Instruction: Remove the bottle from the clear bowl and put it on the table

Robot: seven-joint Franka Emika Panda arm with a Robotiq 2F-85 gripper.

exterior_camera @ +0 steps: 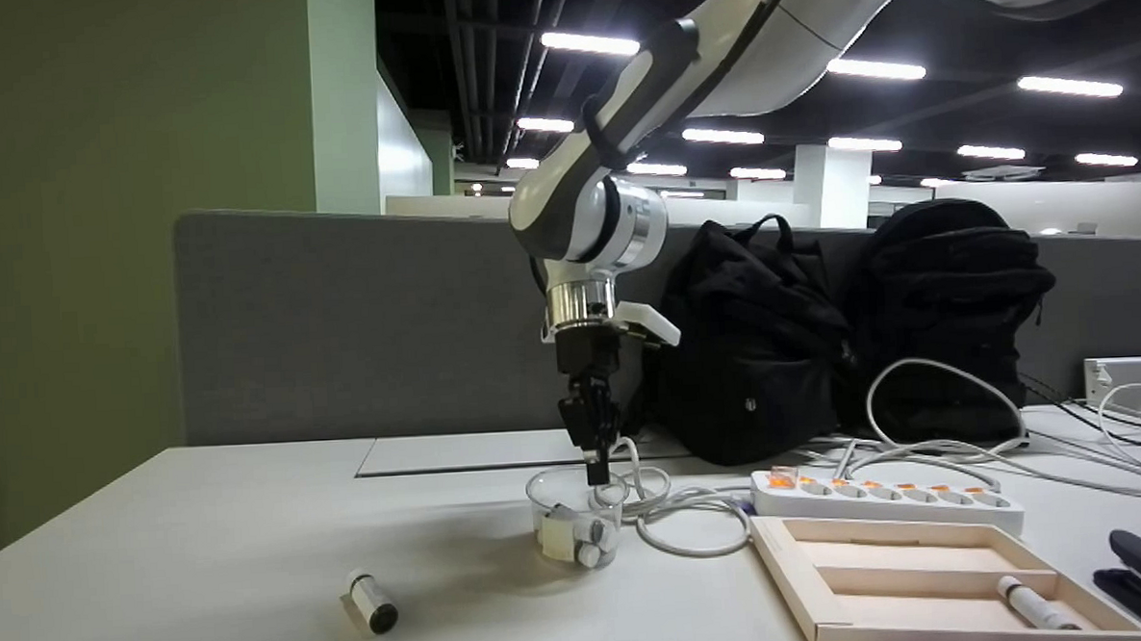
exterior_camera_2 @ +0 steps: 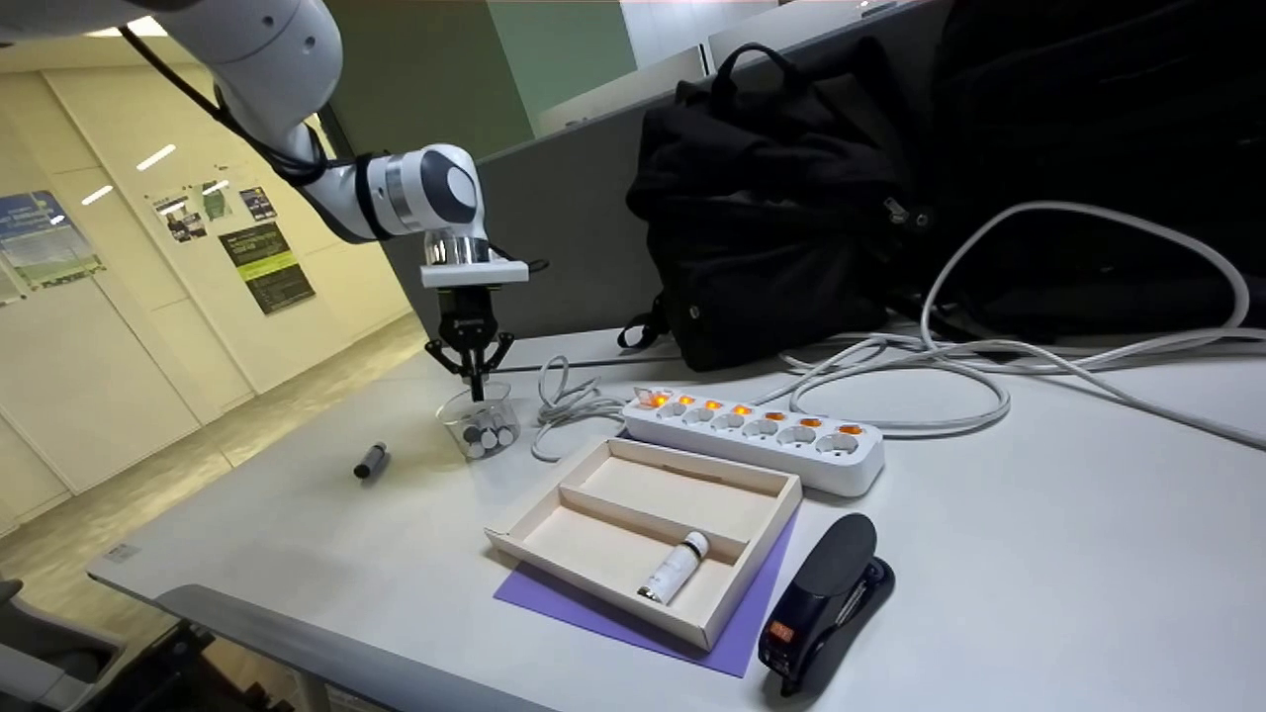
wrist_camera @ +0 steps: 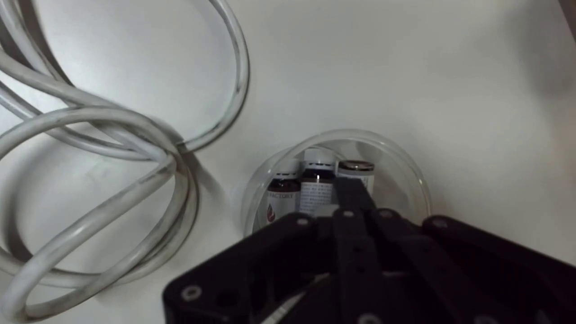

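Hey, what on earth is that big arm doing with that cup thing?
A robot arm is meant to take one of the small bottles out of the clear bowl and put it on the table. Right now its claw points down at the bowl's mouth and looks shut, with no bottle visible in its grip. A white cylinder with a dark end lies beside the bowl, and a white bottle lies in the wooden tray.

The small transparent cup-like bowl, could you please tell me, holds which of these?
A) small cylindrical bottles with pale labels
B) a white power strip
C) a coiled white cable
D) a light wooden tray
A: the wrist view looks into the transparent bowl, and pale-labelled bottles show inside its rim.
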